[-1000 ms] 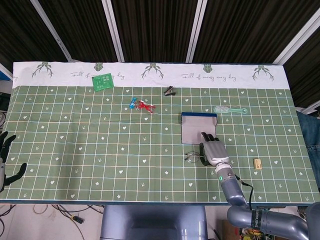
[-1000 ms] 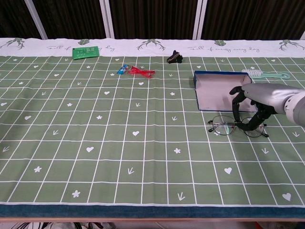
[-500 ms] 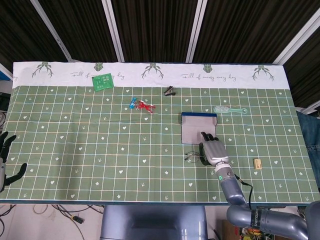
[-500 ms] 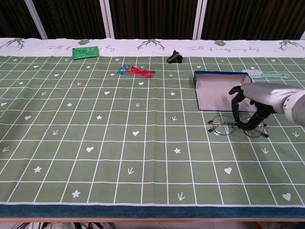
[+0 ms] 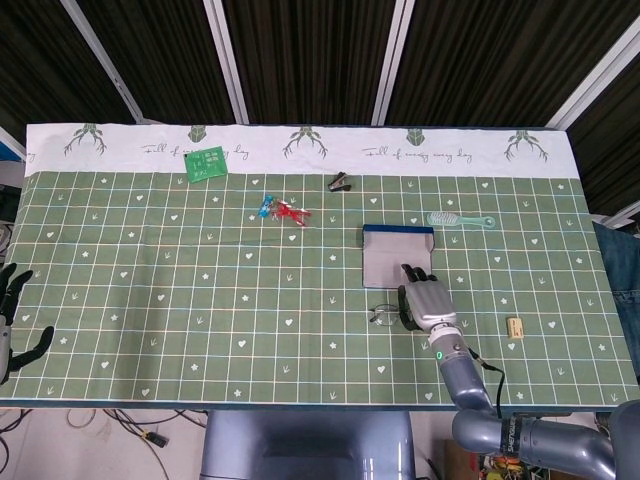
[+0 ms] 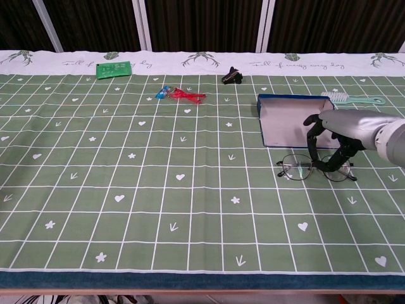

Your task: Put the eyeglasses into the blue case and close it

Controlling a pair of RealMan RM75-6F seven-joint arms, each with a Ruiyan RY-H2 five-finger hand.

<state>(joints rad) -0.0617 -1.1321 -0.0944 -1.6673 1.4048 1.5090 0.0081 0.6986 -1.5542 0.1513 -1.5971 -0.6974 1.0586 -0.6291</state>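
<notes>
The eyeglasses (image 5: pixel 383 314) (image 6: pixel 296 168), thin dark frames, lie on the green cloth just in front of the blue case (image 5: pixel 397 258) (image 6: pixel 285 120). The case is open and shows a grey inside. My right hand (image 5: pixel 425 301) (image 6: pixel 342 130) arches over the right lens. A finger and the thumb close on the frame near the bridge, while the glasses still rest on the cloth. My left hand (image 5: pixel 14 310) hangs at the far left table edge, fingers apart and holding nothing.
A green hairbrush (image 5: pixel 459 219) (image 6: pixel 354 98) lies behind the case. A black clip (image 5: pixel 340 182), a red and blue item (image 5: pixel 283 211) and a green card (image 5: pixel 207 163) sit further back. A small yellow block (image 5: pixel 515 326) lies right of the hand.
The right hand has stayed in place over the glasses and its finger and thumb have drawn closer together around the frame. The glasses and left hand stay where they were.
</notes>
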